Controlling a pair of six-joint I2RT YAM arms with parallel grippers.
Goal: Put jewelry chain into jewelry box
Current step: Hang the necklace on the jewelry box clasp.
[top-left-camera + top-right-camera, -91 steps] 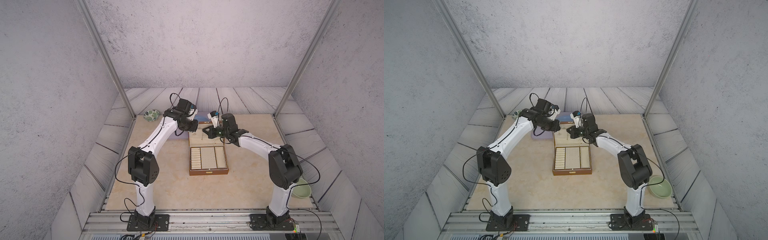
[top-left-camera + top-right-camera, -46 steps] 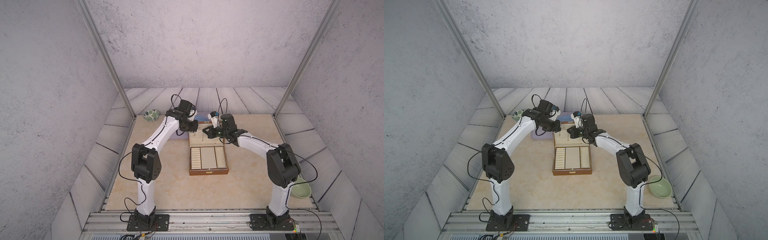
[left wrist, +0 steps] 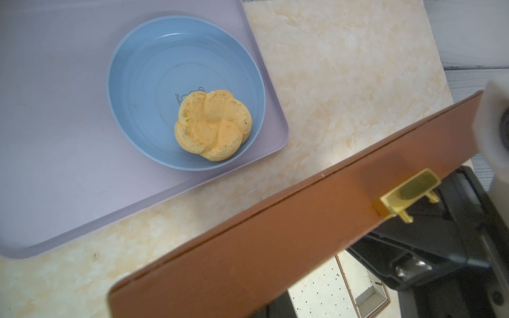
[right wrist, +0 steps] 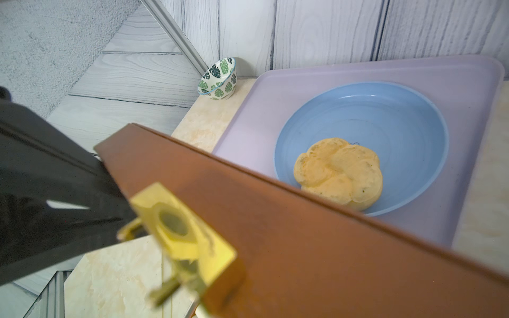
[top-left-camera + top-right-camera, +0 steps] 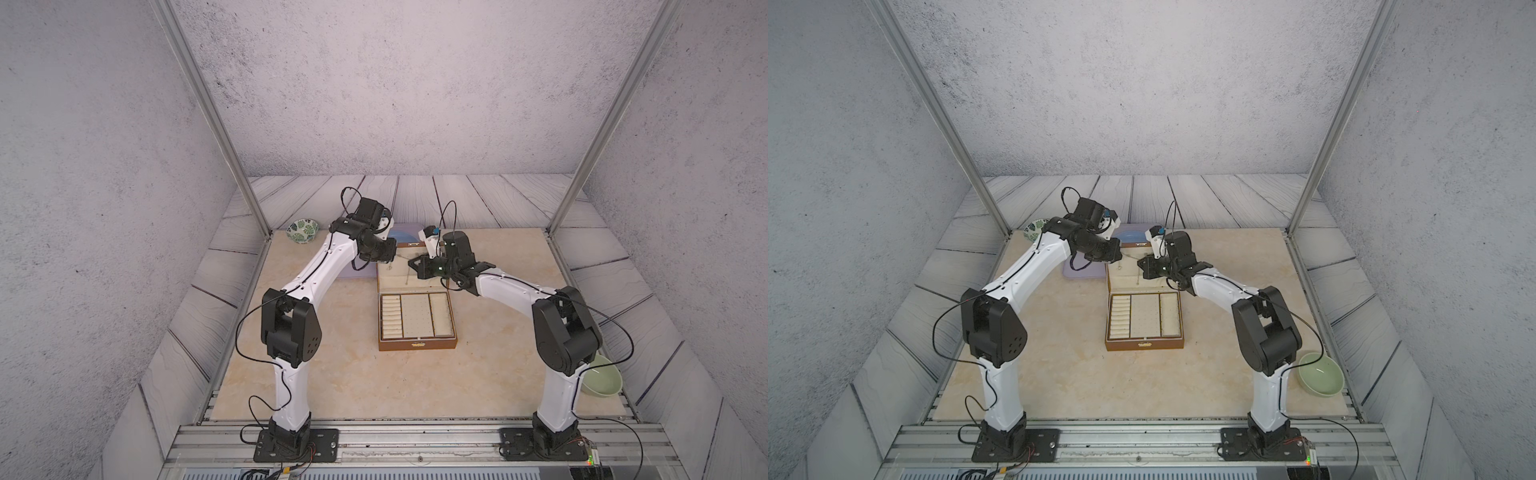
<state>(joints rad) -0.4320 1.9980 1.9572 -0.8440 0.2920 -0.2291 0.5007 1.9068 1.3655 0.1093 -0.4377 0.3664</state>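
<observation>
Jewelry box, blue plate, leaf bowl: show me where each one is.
jewelry box (image 5: 397, 345): in a top view, on its brown front wall.
blue plate (image 3: 143, 90): left wrist view, on its bare inner floor.
leaf bowl (image 4: 218, 79): right wrist view, on its patterned side.

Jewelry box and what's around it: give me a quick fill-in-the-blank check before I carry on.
1. The jewelry box has its lid ____.
2. The yellow bun lies in a ____ dish on the lilac tray.
3. The leaf-patterned bowl sits at the far ____ corner of the table.
4. The plain green bowl sits at the near ____ corner.

Missing words: open; blue; left; right.
</observation>
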